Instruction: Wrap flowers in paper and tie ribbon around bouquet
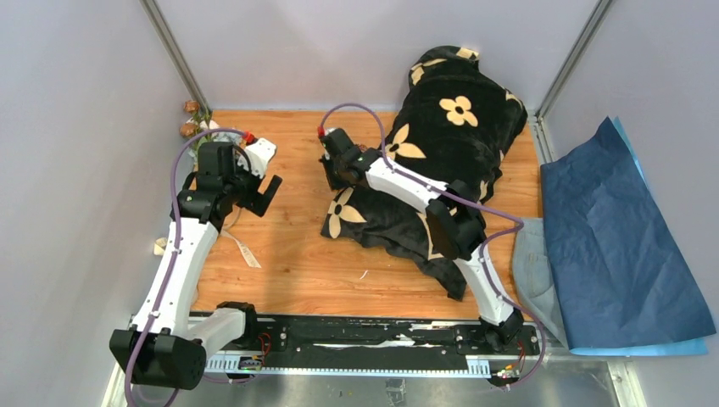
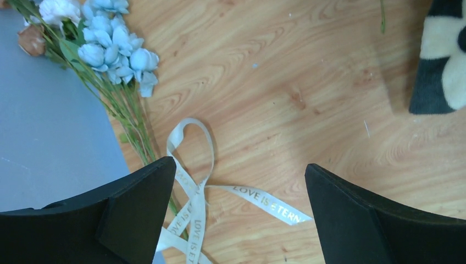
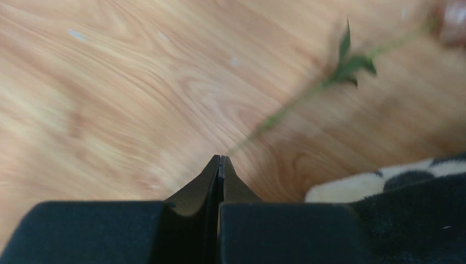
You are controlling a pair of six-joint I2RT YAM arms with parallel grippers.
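Top external first: flowers left, paper far right

Top external: the flowers (image 1: 190, 119) sit in the far-left corner of the board, just beyond your left gripper (image 1: 266, 171), which is spread wide and holds nothing. The ribbon (image 1: 244, 251) lies on the wood beside the left arm. The paper (image 1: 619, 237) is off the board to the right, well apart from the blooms, so the right arm is nearer it. Your right gripper (image 1: 332, 170) is low at the edge of the black blanket (image 1: 462, 144).

Left wrist: blooms are at upper left. The stems' long axis slants down toward the left finger (image 2: 132, 214), and the ribbon loops across the stem ends between the fingers. The left arm is clearly the nearer one, so I'd close across the stems, below the blooms.

Right wrist: the jaws are pressed fully together. A loose stem (image 3: 324, 82) runs from right at the tips up to the right, toward a blurred pinkish bloom. It's too blurred to say whether its end is nipped.
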